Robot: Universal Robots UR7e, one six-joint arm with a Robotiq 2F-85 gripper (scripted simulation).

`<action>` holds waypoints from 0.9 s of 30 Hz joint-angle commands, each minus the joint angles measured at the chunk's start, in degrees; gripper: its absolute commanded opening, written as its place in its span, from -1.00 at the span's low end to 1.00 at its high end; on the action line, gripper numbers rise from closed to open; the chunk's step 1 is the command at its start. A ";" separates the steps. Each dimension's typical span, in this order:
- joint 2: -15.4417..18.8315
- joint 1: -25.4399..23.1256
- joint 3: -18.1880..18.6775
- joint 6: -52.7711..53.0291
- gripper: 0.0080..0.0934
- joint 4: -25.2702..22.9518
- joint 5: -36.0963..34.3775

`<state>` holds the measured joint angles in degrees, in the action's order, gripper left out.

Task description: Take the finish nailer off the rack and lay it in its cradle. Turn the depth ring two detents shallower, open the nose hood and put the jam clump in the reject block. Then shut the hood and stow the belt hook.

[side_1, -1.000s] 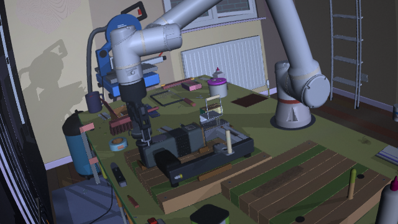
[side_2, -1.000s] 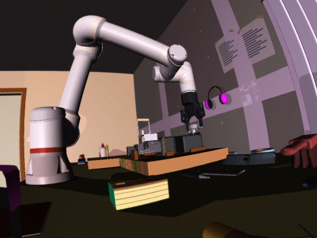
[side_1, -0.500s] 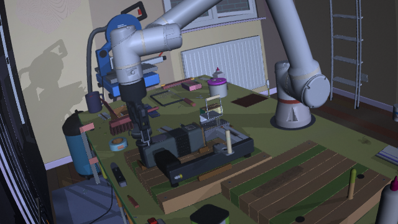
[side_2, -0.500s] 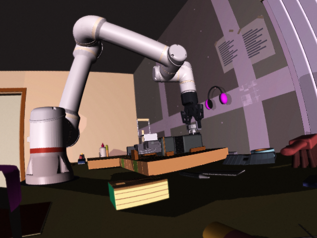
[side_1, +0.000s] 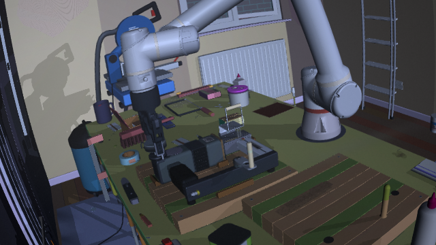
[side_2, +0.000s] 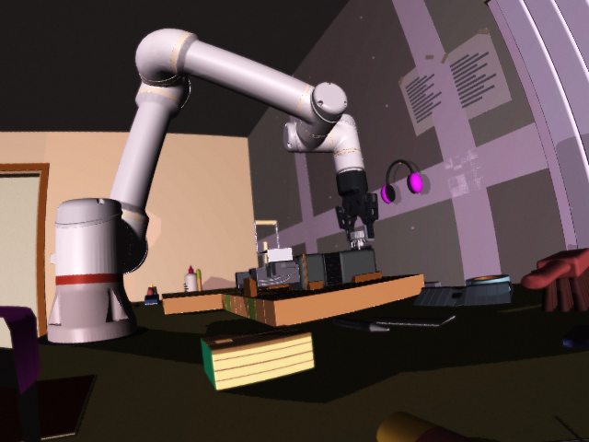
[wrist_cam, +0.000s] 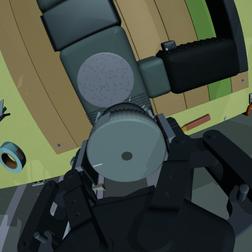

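The finish nailer (side_1: pixel 190 158) lies in its black cradle (side_1: pixel 231 172) on the slatted wooden board. Its knurled depth ring (wrist_cam: pixel 127 147) stands up at the left end of the body. My gripper (wrist_cam: pixel 124 150) comes down from above, and its two finger pads sit on opposite sides of the depth ring (side_2: pixel 358 238). A pale index line marks the ring's flat top. The black handle (wrist_cam: pixel 202 63) juts out to the side. A wire frame (side_1: pixel 232 119) stands upright at the nailer's far end. The jam clump and the belt hook are not plain in any frame.
Behind the work a blue mitre saw (side_1: pixel 136 71) and a radiator (side_1: pixel 245 68) stand by the wall. A tape roll (side_1: pixel 129 157), a brush (side_1: pixel 131 136) and a clamp (side_1: pixel 98 166) lie left of the board. A wooden peg (side_1: pixel 250 154) rises from the cradle.
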<state>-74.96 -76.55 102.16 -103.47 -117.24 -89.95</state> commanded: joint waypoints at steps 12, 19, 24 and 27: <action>-0.02 -0.02 -0.08 0.04 -1.00 0.04 -0.05; -0.02 -0.02 -0.08 0.71 -1.00 0.04 -0.05; -0.02 -0.02 -0.08 2.27 -1.00 0.04 -0.05; -0.02 -0.02 -0.08 3.76 -1.00 0.04 -0.05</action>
<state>-74.94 -76.57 102.11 -99.75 -117.18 -89.99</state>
